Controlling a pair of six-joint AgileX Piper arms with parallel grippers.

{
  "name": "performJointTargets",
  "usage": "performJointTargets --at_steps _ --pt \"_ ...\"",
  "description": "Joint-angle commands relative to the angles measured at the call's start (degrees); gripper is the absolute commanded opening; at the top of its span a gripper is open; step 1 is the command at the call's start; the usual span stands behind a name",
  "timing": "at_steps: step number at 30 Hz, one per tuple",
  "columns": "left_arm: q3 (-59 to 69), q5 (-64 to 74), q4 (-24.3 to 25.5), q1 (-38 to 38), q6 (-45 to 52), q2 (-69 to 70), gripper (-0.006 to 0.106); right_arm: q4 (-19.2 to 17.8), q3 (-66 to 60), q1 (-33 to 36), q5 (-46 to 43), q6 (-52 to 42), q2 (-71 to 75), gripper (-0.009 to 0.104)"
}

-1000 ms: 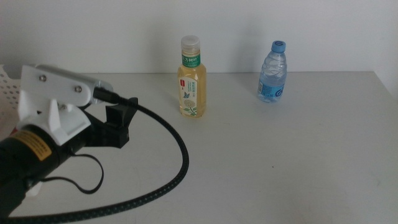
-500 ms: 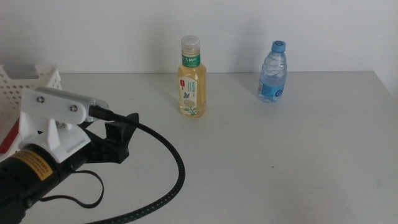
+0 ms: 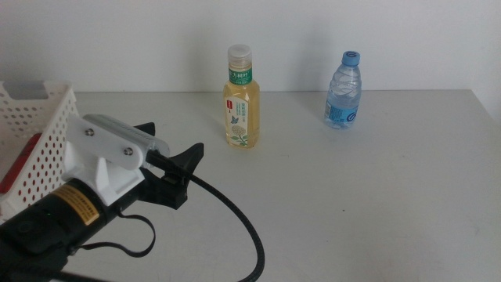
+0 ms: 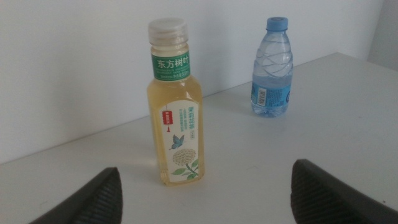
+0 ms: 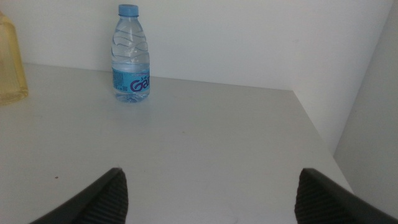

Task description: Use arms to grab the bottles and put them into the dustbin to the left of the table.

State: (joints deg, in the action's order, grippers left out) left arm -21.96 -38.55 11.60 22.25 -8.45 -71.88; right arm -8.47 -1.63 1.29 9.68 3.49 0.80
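Observation:
The yellow-tea bottle (image 3: 241, 98) with green label and white cap stands upright at the back middle of the table (image 3: 352, 204). The clear blue-capped water bottle (image 3: 344, 90) stands upright to its right. My left gripper (image 3: 171, 141) is open and empty, well above the table, left of and short of the tea bottle. In the left wrist view the tea bottle (image 4: 177, 112) stands ahead between the open jaws, and the water bottle (image 4: 272, 68) is further off. The white perforated dustbin (image 3: 35, 129) is at the left edge, with something red (image 3: 16, 168) inside. My right gripper (image 5: 211, 174) is open and empty.
The right wrist view shows the water bottle (image 5: 132, 56), an edge of the tea bottle (image 5: 9, 62) and the table's right edge (image 5: 317, 140). A black cable (image 3: 235, 219) trails from the left arm across the table's front. A white wall stands behind the table.
My left arm has swung right, away from the dustbin and toward the tea bottle. More of the dustbin shows now. The bottles have not moved.

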Motion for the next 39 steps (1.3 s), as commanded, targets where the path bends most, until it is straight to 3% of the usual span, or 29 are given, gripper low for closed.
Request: performJointTargets --at_steps 1,6,17,39 --pt "-2.13 -11.79 -0.98 -0.15 -0.49 -5.01 0.092 -0.49 0.57 -0.09 -4.53 -0.25 1.18 0.094" --pt "-7.47 -17.65 -1.84 -0.15 -0.22 -17.12 0.092 -0.49 0.57 -0.09 -4.53 -0.25 1.18 0.094" --pt "-25.05 -16.48 -3.38 -0.08 -1.24 -32.35 0.092 -0.49 0.57 -0.09 -4.53 -0.25 1.18 0.094" --pt "-42.08 -9.88 -2.62 -0.08 -4.20 -44.73 0.092 -0.49 0.57 -0.09 -4.53 -0.25 1.18 0.094"
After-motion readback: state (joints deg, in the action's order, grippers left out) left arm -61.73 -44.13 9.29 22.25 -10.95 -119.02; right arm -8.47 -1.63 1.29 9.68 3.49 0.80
